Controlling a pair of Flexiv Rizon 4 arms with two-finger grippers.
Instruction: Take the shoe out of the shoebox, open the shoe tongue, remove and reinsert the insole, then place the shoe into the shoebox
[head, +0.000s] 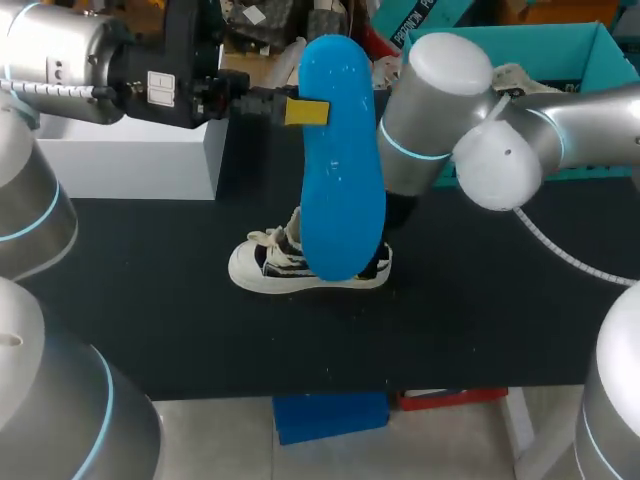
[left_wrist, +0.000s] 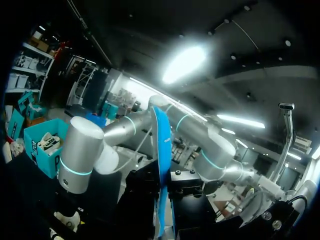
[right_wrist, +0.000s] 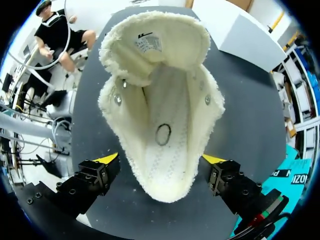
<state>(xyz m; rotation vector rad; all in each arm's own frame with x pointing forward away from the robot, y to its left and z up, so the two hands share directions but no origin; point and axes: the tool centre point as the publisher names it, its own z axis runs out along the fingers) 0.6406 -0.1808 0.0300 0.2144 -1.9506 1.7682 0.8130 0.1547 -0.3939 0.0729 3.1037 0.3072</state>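
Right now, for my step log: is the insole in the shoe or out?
Out: left gripper holds the blue insole in the air above the shoe.

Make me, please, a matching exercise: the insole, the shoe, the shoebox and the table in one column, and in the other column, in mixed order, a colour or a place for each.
Things:
1. insole
2. shoe
3. shoebox
4. table

Descriptions:
A. black top
B. white with black, stands on the table
C. blue, held up in the left pincer
D. teal, at the far right

Pairs: 1-C, 2-B, 3-D, 4-A.
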